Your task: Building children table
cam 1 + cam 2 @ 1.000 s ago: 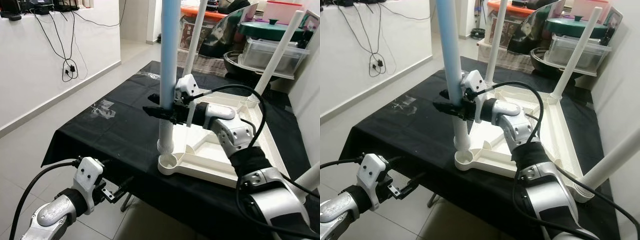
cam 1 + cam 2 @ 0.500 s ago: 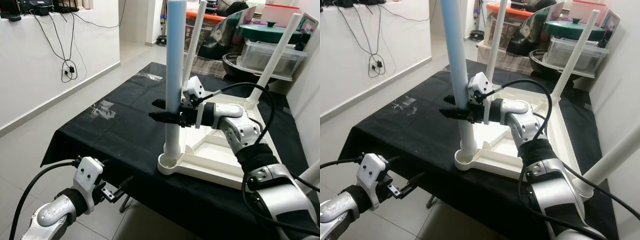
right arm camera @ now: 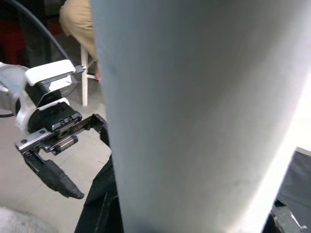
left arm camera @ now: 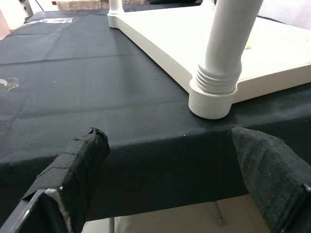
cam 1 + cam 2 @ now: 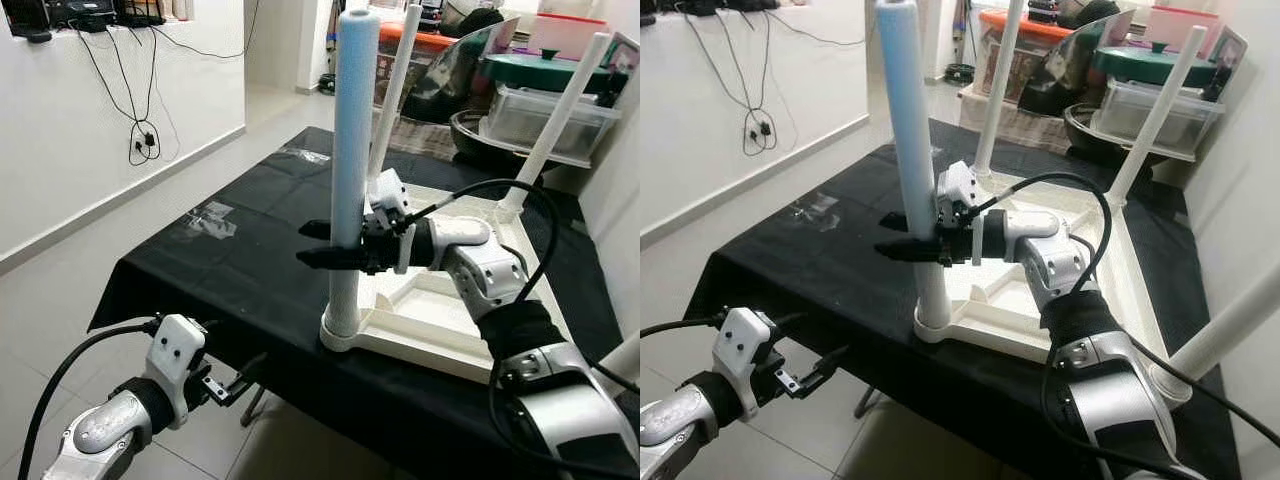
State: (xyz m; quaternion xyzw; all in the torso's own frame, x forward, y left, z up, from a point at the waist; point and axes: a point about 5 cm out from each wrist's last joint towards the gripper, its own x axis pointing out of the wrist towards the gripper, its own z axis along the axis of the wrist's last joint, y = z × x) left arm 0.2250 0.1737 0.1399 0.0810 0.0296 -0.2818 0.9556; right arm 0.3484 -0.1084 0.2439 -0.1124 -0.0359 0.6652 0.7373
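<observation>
The left gripper [image 5: 237, 379] is held low, off the near edge of the black cloth [image 5: 240, 250], fingers spread wide with nothing gripped. Just past it, the blue leg [image 5: 351, 170] is seated upright in the upturned tabletop [image 5: 450, 325] corner socket, clamped mid-height by the right gripper [image 5: 322, 243]. Two white legs [image 5: 550, 125] are seen beyond.

Black cables [image 5: 138, 130] hang on the white wall; storage bins [image 5: 545, 110] stand behind.
</observation>
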